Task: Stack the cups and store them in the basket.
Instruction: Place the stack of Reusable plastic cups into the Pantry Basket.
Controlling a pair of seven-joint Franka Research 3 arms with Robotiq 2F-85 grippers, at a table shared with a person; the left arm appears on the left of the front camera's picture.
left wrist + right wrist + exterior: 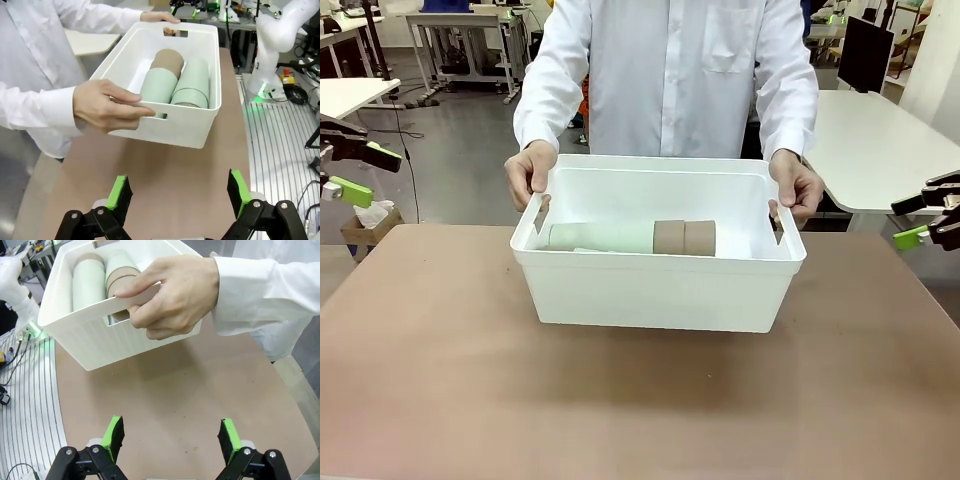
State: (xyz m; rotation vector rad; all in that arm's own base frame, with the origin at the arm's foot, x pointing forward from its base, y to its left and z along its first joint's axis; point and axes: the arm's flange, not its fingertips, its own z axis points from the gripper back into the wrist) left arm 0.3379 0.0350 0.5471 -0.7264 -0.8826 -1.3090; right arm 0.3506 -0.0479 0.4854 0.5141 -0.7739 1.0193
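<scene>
While both tools (177, 200) (172, 440) gape, stacked cups (630, 237) inside basket (660, 290), person's hands (530, 172) gripping its handles.

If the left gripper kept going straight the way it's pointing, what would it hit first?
Probably the brown tabletop, since the open left gripper looks down across bare table. Beyond that lies the white basket, its near end held by the person's hand. Depth is uncertain.
</scene>
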